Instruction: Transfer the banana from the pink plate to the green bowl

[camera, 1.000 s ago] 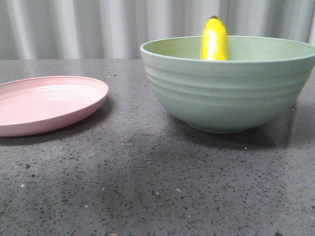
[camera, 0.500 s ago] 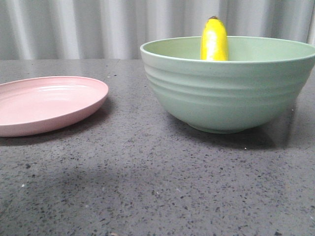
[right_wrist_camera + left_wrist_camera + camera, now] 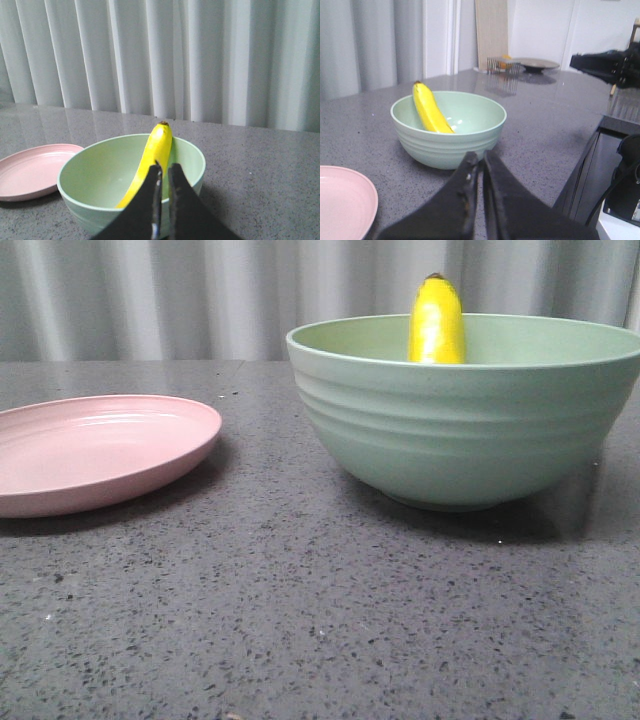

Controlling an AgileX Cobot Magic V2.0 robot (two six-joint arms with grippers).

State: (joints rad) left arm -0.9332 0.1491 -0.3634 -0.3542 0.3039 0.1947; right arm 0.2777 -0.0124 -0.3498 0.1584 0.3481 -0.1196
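Shadow gone off table (image 3: 300, 620), banana (image 3: 436, 325) unmoved in green bowl (image 3: 470, 430), both arms' fingers (image 3: 481, 167) seemingly closed, empty.

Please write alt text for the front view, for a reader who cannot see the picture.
A yellow banana stands inside a large green bowl on a dark speckled table, its tip rising above the rim. An empty pink plate lies to the left, apart from the bowl.
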